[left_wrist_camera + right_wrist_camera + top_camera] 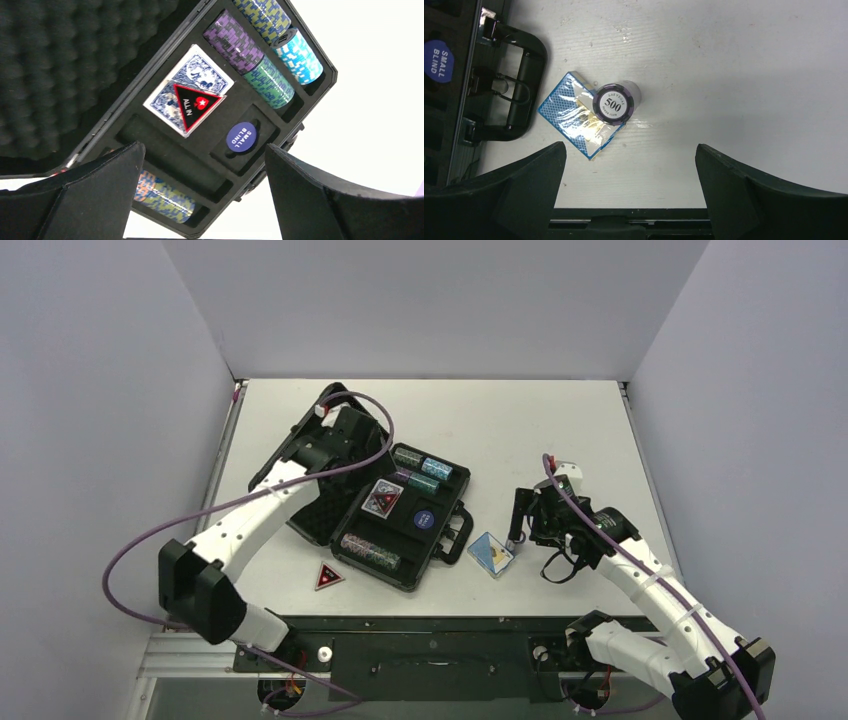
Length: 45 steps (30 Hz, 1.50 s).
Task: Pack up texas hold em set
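Showing the open black briefcase (pixel 395 528) at about 9 o'clock from the middle of the surface (pixel 560 430), top view. Its foam-lined lid (pixel 55 65) lies back toward 10 o'clock, under the left arm. Its handle (pixel 519 85) faces 4 o'clock.

Tray contents, left wrist view:
- A packed card deck (pixel 202 75) has an "ALL IN" triangle (pixel 196 105) lying on it.
- A blue "SMALL BLIND" button (pixel 241 136) sits in a round recess at that deck's 4 o'clock.
- Four chip rolls (pixel 235 42) lie in pairs in the compartment at 1 o'clock.
- Two rolls lie end to end in the compartment at 6 o'clock.

The left tool (pixel 202 147) hangs over the tray, its fingers spread wide with nothing between them. The right tool (pixel 629 146) hangs over the surface at the briefcase's 3 o'clock, likewise spread wide and gripping nothing.

Below the right tool, a loose card deck (pixel 574 117) lies flat on the surface, near the handle. A purple "500" chip stack (pixel 614 105), seen end-on, stands at this deck's 3 o'clock corner. Whether it rests on the deck or just beside it cannot be told.

A second triangle (pixel 329 576) lies on the surface at the tray's 7 o'clock, apart from the briefcase.
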Each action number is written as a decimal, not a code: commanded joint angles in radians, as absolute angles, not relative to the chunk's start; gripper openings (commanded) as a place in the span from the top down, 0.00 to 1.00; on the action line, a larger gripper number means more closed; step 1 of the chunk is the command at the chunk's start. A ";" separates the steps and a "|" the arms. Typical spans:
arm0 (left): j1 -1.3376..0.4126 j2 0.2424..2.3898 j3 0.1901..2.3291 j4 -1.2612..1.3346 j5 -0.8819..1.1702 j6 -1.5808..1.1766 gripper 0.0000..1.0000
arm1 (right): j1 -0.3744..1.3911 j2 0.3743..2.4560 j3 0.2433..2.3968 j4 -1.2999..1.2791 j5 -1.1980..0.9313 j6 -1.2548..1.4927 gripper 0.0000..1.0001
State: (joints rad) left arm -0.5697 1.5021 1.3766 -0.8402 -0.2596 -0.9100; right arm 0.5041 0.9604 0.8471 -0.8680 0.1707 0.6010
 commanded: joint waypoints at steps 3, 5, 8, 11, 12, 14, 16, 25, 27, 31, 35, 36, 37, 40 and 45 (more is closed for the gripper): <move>-0.568 1.276 1.224 -0.791 -0.317 -0.778 0.11 | 0.514 0.963 0.877 -0.799 0.044 0.513 0.02; -0.568 1.202 1.179 -0.786 -0.318 -0.744 0.11 | 0.544 0.974 0.884 -0.785 0.018 0.487 0.02; -0.565 1.107 1.124 -0.791 -0.333 -0.697 0.11 | 0.607 1.004 0.912 -0.773 0.031 0.426 0.02; -0.563 0.996 1.069 -0.822 -0.368 -0.669 0.08 | 0.707 1.047 0.943 -0.771 0.051 0.344 0.02; -0.562 0.954 1.060 -0.829 -0.375 -0.665 0.07 | 0.722 1.072 0.960 -0.773 0.054 0.328 0.02; -0.559 0.893 1.028 -0.840 -0.385 -0.649 0.00 | 0.757 1.114 0.980 -0.775 0.056 0.281 0.02; -0.557 0.838 0.999 -0.843 -0.389 -0.634 0.03 | 0.772 1.152 0.993 -0.773 0.054 0.246 0.02; -0.555 0.711 0.928 -0.823 -0.332 -0.584 0.04 | 0.783 1.328 1.033 -0.751 0.020 0.163 0.05; -0.555 0.699 0.921 -0.830 -0.331 -0.578 0.04 | 0.783 1.361 1.036 -0.744 0.016 0.165 0.07; -0.555 0.676 0.910 -0.858 -0.349 -0.568 0.04 | 0.783 1.403 1.018 -0.721 0.016 0.202 0.09; -0.555 0.644 0.884 -0.845 -0.349 -0.569 0.04 | 0.783 1.433 0.992 -0.696 0.023 0.244 0.10; -0.555 0.640 0.879 -0.842 -0.347 -0.568 0.04 | 0.783 1.441 0.983 -0.688 0.022 0.251 0.10; -0.555 0.632 0.871 -0.838 -0.347 -0.568 0.04 | 0.782 1.445 0.978 -0.685 0.020 0.255 0.09; -0.555 0.625 0.855 -0.836 -0.347 -0.580 0.04 | 0.781 1.465 0.959 -0.666 0.009 0.263 0.10; -0.555 0.609 0.828 -0.834 -0.344 -0.594 0.04 | 0.780 1.497 0.940 -0.660 0.008 0.265 0.09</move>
